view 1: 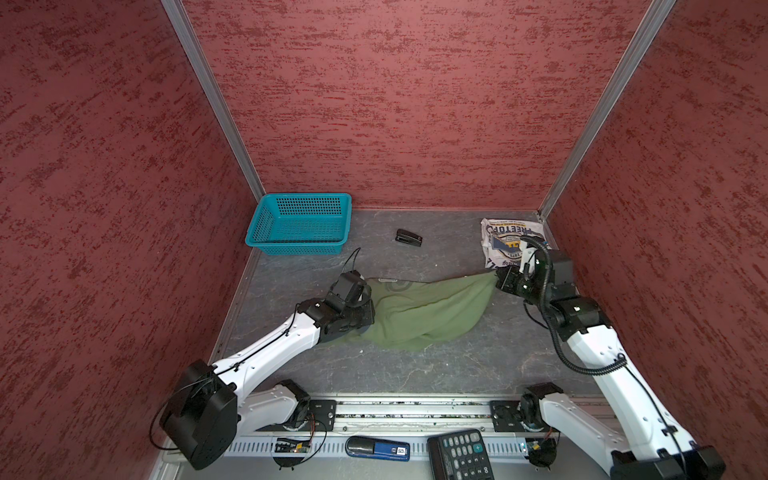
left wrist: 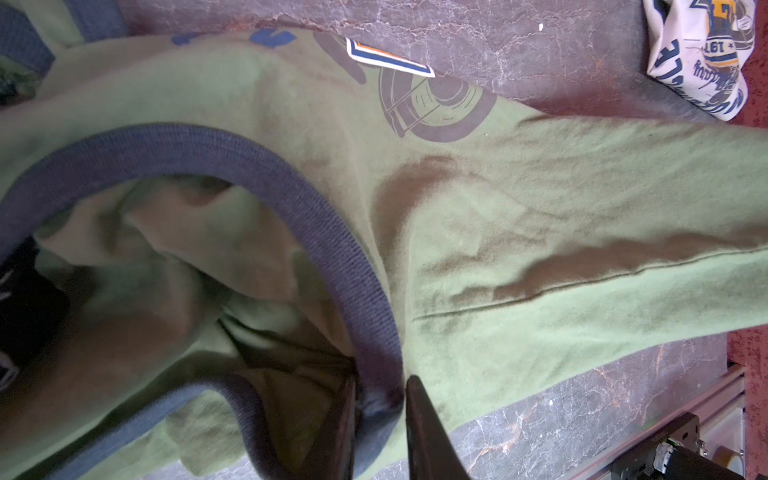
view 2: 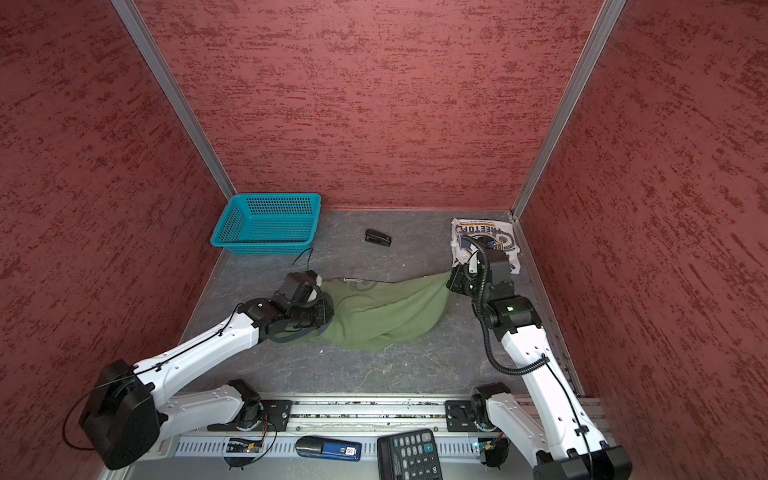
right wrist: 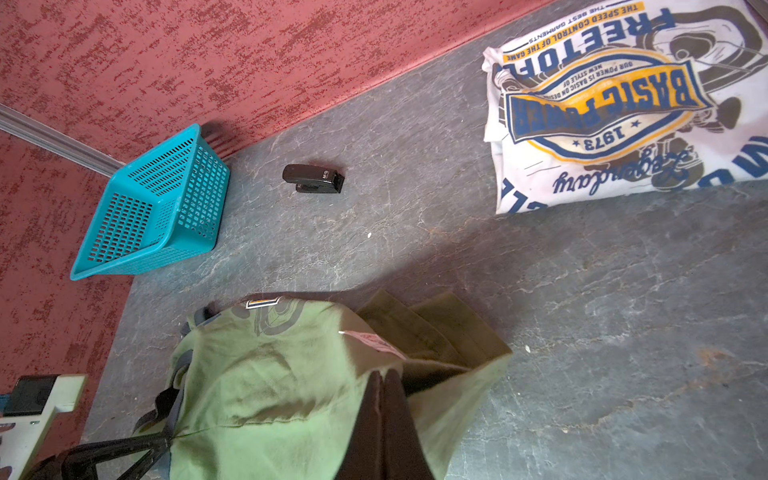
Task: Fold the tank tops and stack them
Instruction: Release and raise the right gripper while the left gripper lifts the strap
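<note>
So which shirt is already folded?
The white cloth tank top with the blue-and-yellow emblem, folded flat in the far right corner. The olive green cloth tank top is spread between the left hand and right hand.

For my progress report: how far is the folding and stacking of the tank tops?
Done: the white printed cloth tank top lies folded by the far right corner. In hand: the olive green cloth tank top is unfolded, its grey-blue trim between the left gripper's still open fingers, its opposite end pinched by the right gripper. Left: folding it and stacking it with the white one.
</note>
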Tool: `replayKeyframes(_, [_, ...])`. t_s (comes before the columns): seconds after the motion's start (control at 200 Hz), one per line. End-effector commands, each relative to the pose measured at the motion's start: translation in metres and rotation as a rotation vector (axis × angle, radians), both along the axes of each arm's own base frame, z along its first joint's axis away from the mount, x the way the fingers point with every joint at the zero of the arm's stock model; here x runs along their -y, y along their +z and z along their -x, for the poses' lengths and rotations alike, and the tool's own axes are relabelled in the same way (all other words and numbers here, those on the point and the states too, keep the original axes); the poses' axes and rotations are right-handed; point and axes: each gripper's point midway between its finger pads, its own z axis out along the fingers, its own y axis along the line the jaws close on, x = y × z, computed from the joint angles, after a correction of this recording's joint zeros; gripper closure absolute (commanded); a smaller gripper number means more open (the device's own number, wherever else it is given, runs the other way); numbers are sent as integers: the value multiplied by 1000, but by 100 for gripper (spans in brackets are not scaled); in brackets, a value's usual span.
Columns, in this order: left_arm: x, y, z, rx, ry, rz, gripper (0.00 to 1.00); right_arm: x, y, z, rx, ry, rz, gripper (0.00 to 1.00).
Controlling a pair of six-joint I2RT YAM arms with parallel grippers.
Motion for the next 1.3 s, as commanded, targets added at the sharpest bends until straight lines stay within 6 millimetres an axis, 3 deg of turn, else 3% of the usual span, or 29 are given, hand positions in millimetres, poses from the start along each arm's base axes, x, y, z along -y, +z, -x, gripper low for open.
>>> replayKeyframes(0.0, [5, 4, -11, 23, 5, -4, 74, 4, 6, -1, 16, -22, 7, 100])
replayKeyframes(0.18, [12, -2, -16, 6, -1, 0, 72, 4, 7, 1, 17, -20, 7, 100])
replayKeyframes(0.326, [10, 0, -17, 10, 13, -2, 84, 6, 7, 2, 17, -27, 15, 100])
replayKeyframes(0.426, [3, 12, -16, 37, 32, -10, 90, 11, 15, 3, 33, -46, 33, 100])
replayKeyframes(0.531, [-8, 41, -13, 108, 55, -6, 93, 20, 33, 9, 73, -78, 65, 100])
replayKeyframes(0.736, [-32, 127, -2, 311, 72, 67, 94, 32, 93, 29, 211, -114, 80, 100])
replayKeyframes(1.082, [-66, 290, 23, 637, 47, 125, 98, 34, 256, 87, 572, -85, -22, 100])
replayKeyframes(1.187, [-66, 305, 22, 676, 53, 138, 99, 29, 275, 94, 626, -56, -55, 100])
replayKeyframes(1.292, [-49, 292, 11, 602, 3, 141, 100, 23, 264, 81, 584, -35, -61, 100])
